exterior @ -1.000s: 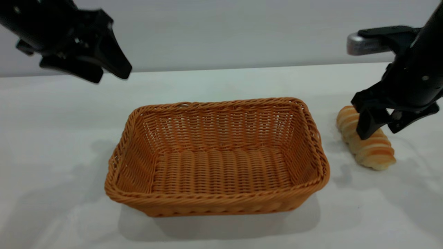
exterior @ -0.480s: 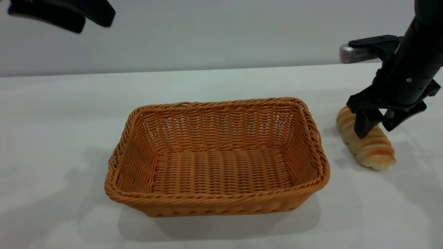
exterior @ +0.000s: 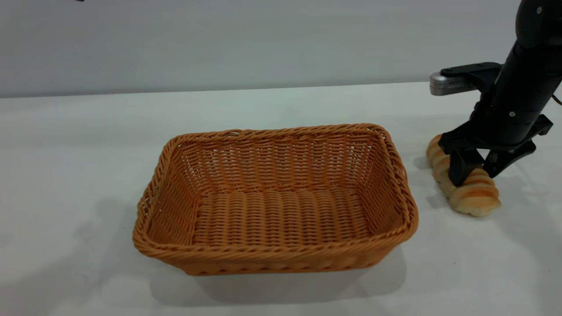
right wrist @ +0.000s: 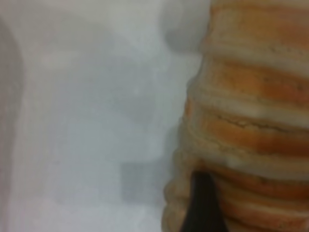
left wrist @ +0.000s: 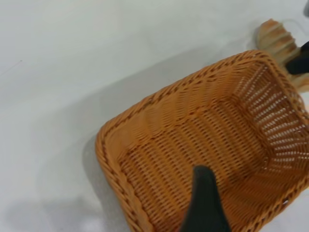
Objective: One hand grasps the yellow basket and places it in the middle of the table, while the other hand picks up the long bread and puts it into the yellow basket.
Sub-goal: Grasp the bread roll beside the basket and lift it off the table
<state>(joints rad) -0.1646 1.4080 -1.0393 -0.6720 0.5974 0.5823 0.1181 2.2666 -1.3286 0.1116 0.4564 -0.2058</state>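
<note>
The yellow basket (exterior: 272, 256) stands empty in the middle of the white table (exterior: 79, 145); it also shows in the left wrist view (left wrist: 159, 125). The long bread (exterior: 476, 197) lies on the table just right of the basket, and also shows in the left wrist view (left wrist: 273, 36). My right gripper (exterior: 475, 175) is lowered over the bread, open, with one finger on each side of its middle. In the right wrist view one black finger (right wrist: 203, 203) lies against the ridged bread (right wrist: 251, 116). My left gripper (left wrist: 205, 203) is out of the exterior view and hangs high above the basket.
The silver-grey module (exterior: 443, 83) sticks out from the right arm toward the basket side. Bare tabletop lies left of, behind and in front of the basket. A grey wall runs behind the table's far edge.
The left gripper has risen up and out of the exterior view. The right gripper has come down until it straddles the bread. Basket and bread have not moved.
</note>
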